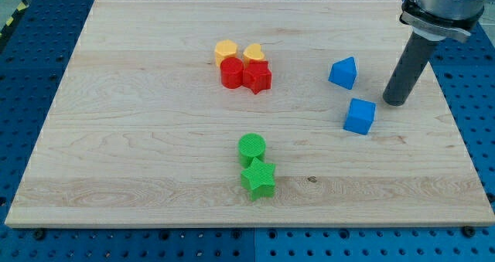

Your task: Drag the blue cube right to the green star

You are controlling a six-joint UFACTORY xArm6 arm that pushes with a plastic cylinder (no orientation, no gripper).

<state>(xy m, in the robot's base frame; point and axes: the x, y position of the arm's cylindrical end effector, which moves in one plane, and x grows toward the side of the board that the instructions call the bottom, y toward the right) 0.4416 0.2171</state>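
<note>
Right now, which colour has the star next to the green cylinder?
Green: the green star touches the green cylinder, best seen in the camera view.

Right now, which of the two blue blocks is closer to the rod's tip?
The blue cube, just left of and below my tip. The other blue block, with its sloped, pointed top, sits farther off, toward the view's top left.

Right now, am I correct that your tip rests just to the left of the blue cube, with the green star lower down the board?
Not quite: the camera view shows my tip just right of the blue cube, slightly above it. The green star is indeed lower down the board.
</note>
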